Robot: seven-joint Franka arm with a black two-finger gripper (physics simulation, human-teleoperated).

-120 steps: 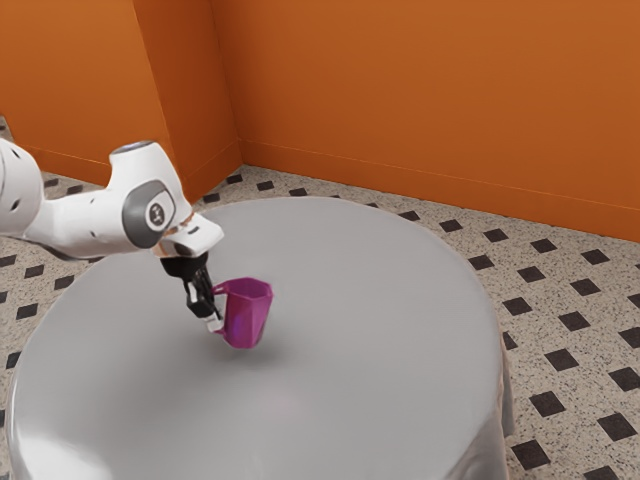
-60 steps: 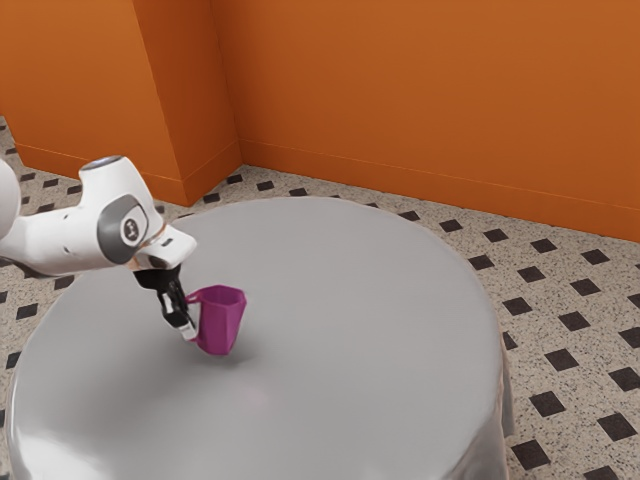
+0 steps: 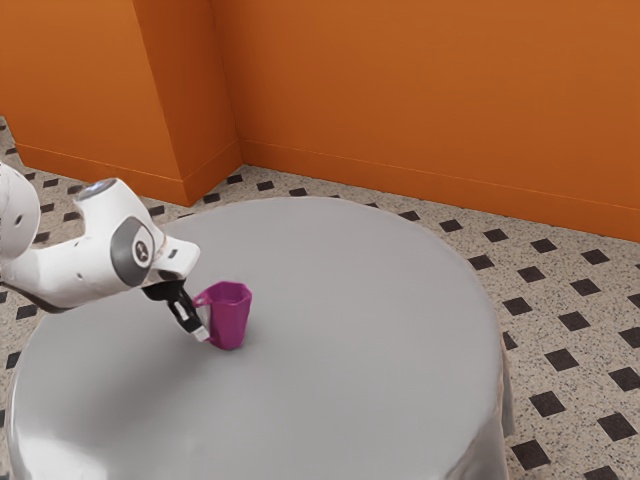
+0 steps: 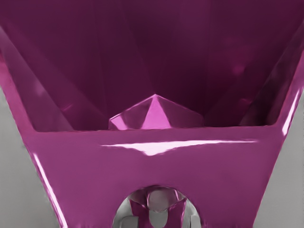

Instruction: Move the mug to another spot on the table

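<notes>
1. The white arm reaches in from the exterior view's left over the round grey table.
2. Its black gripper is closed on the magenta mug, clamping the handle on the mug's left side.
3. The mug sits at the table's left part, mouth up and close to upright; whether its base touches the tabletop cannot be told.
4. From the wrist, the mug's faceted interior lies directly under the hand, grey tabletop beside it.
5. Orange walls and a checked floor lie beyond.
</notes>
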